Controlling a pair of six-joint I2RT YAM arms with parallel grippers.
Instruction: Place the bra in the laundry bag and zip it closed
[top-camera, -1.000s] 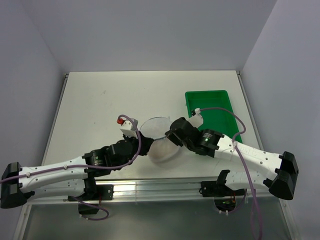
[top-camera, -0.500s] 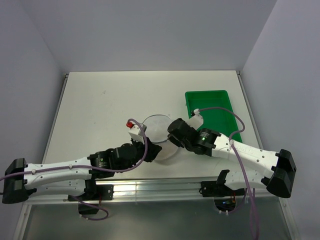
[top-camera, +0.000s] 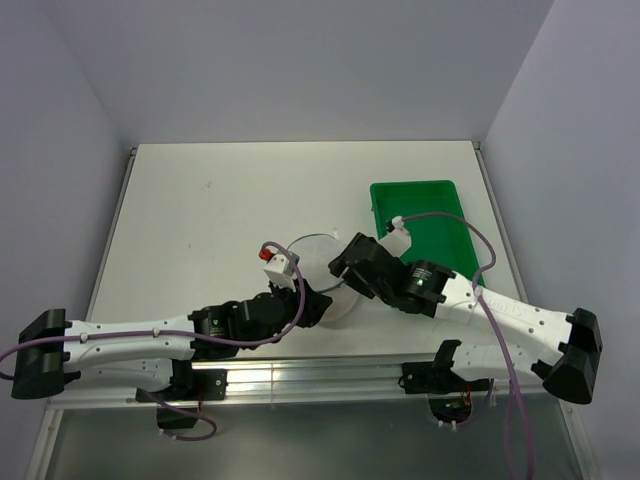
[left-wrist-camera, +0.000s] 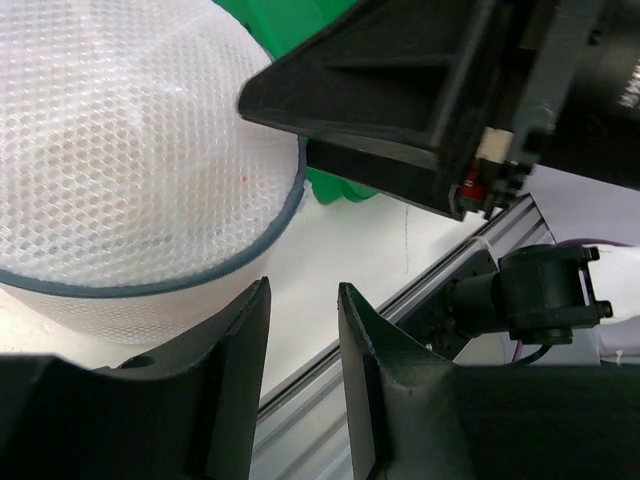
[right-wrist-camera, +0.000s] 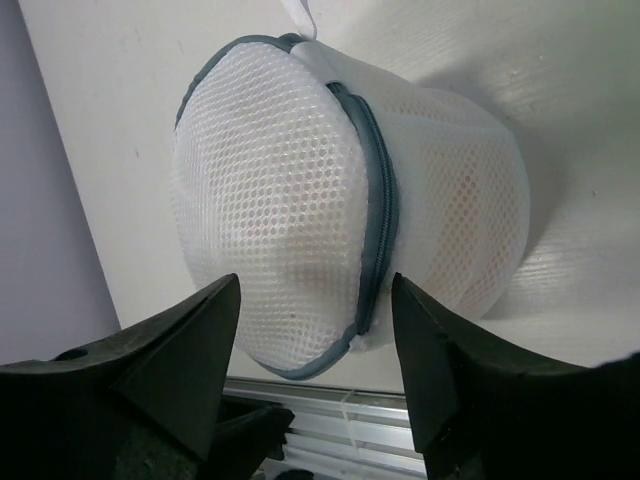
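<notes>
From above, the left arm (top-camera: 130, 335) and right arm (top-camera: 500, 308) cover parts of the bag (top-camera: 315, 252), and the right arm also hides the near corner of the tray (top-camera: 430, 205). The bra (right-wrist-camera: 475, 200) is only a faint peach tint behind the mesh; cups and straps cannot be made out. The zip (right-wrist-camera: 386, 200) puller is too small to find. In the left wrist view the bag runs off the top and left edges. The bottom edge cuts the fingers of the left gripper (left-wrist-camera: 302, 300).

White table (top-camera: 200, 200): laundry bag (top-camera: 318, 256), green tray (top-camera: 420, 195)
</notes>
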